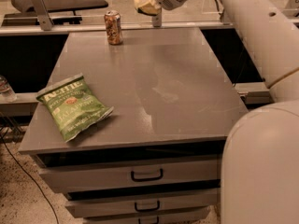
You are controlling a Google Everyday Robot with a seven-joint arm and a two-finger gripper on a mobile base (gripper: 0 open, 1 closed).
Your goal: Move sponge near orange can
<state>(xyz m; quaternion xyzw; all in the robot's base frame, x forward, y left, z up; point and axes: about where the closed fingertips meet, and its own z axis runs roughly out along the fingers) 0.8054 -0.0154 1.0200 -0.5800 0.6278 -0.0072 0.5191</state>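
The orange can (113, 28) stands upright at the far left of the grey table top (154, 83). My gripper (148, 3) hangs above the table's far edge, to the right of the can and higher than it. It is shut on the pale yellow sponge (145, 5), which is held in the air. The white arm (252, 27) reaches in from the right and hides the back of the gripper.
A green chip bag (72, 106) lies at the table's front left. Drawers with dark handles (146, 175) sit below the front edge. A rail (56, 28) runs behind the table. The robot's white body (261, 167) fills the lower right.
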